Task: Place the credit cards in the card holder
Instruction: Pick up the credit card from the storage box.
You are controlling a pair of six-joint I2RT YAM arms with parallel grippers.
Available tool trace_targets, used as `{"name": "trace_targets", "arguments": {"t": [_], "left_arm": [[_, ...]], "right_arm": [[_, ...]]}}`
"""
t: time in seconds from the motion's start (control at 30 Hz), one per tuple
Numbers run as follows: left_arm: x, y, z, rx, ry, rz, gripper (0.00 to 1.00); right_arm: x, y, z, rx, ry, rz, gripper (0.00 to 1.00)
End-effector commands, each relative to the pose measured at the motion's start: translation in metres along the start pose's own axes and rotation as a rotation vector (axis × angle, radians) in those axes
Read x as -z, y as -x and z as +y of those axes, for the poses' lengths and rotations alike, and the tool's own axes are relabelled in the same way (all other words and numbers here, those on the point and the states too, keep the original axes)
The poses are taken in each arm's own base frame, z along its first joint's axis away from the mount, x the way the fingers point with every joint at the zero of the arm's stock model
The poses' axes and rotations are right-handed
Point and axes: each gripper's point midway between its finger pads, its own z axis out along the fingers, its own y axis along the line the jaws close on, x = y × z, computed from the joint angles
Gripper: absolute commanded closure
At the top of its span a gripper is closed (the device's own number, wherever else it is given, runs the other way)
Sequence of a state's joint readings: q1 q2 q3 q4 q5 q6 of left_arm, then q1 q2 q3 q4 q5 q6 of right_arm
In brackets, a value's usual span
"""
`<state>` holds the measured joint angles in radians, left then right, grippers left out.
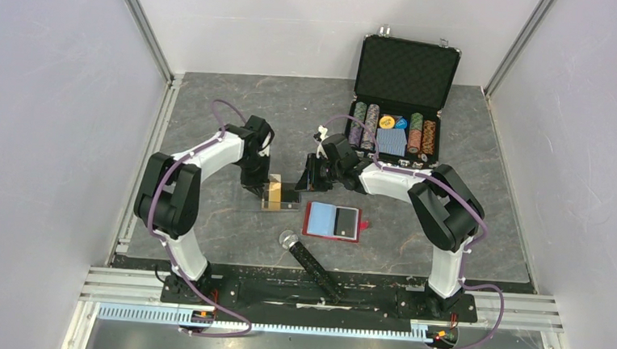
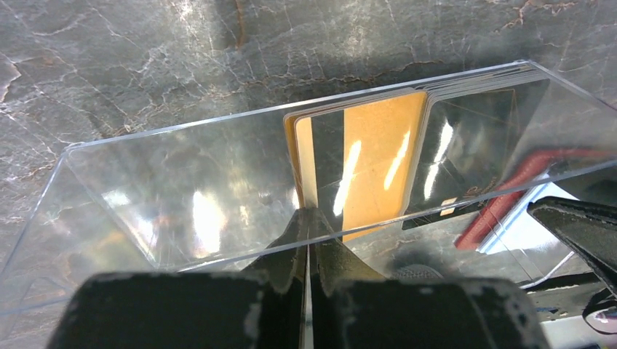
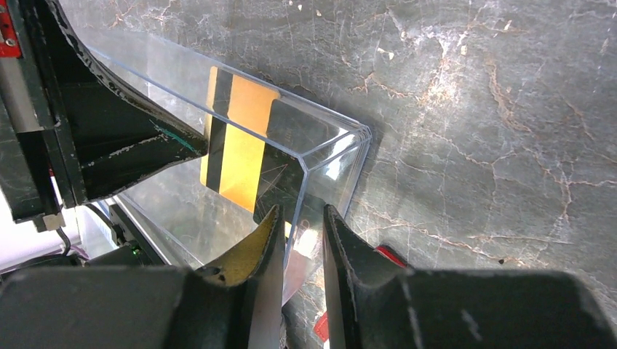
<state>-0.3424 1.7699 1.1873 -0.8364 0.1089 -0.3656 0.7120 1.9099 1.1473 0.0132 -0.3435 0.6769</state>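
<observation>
A clear plastic case (image 1: 288,200) lies on the grey table with the credit cards (image 1: 273,192) standing in it. In the left wrist view they show as orange-gold cards (image 2: 378,160) with a black stripe, and black cards (image 2: 473,160) behind. My left gripper (image 2: 309,215) reaches into the case and is shut on the edge of an orange-gold card. My right gripper (image 3: 302,218) pinches the case's end wall (image 3: 331,149). The red card holder (image 1: 333,221) lies open just right of the case, with blue-grey sleeves up and a black card in one.
An open black poker-chip case (image 1: 403,99) with chips and a blue deck stands at the back right. A black microphone with a round silver-grey mesh head lies in front of the card holder. Walls enclose the table on three sides.
</observation>
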Motion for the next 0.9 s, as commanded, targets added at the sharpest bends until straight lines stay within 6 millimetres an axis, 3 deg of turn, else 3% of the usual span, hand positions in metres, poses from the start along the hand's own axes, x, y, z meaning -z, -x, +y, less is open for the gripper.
{"name": "trace_targets", "arguments": {"t": [0.0, 0.2, 0.53, 0.87], "left_arm": [[0.016, 0.029, -0.035, -0.033, -0.103, -0.127, 0.93], [0.013, 0.029, -0.039, -0.063, -0.083, -0.111, 0.90], [0.029, 0.036, -0.055, -0.067, -0.125, -0.151, 0.80], [0.033, 0.038, -0.065, -0.036, -0.176, -0.174, 0.78]], "right_arm": [[0.013, -0.012, 0.047, 0.058, 0.166, 0.047, 0.81], [0.014, -0.010, 0.049, 0.059, 0.170, 0.043, 0.81], [0.013, -0.011, 0.050, 0.059, 0.170, 0.046, 0.81], [0.013, -0.011, 0.050, 0.060, 0.170, 0.046, 0.81]]}}
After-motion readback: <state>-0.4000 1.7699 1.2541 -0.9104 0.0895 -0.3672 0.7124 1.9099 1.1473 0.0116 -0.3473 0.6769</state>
